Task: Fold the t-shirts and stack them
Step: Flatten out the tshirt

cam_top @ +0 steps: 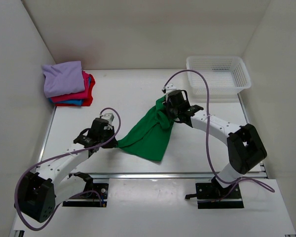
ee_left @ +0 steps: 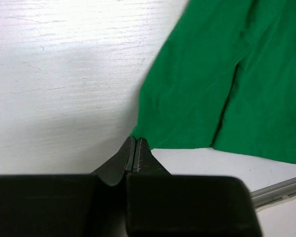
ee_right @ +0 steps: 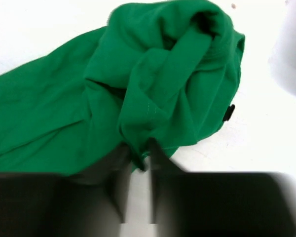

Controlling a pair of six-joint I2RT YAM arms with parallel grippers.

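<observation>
A bright green t-shirt [cam_top: 150, 132] lies crumpled and stretched across the middle of the table. My left gripper [cam_top: 110, 138] is shut on its lower left corner, seen in the left wrist view [ee_left: 136, 138] with green cloth [ee_left: 212, 84] running away from the tips. My right gripper [cam_top: 168, 109] is shut on a bunched fold at the shirt's upper right; in the right wrist view the cloth [ee_right: 153, 84] hangs between the fingers [ee_right: 140, 155]. A stack of folded shirts, lavender [cam_top: 64, 78] on top of pink-red [cam_top: 86, 89] and blue [cam_top: 71, 102], sits at the far left.
A white plastic mesh basket [cam_top: 218, 75] stands at the far right corner. White walls close the table on the left, back and right. A metal rail [cam_top: 153, 174] runs along the table's near edge.
</observation>
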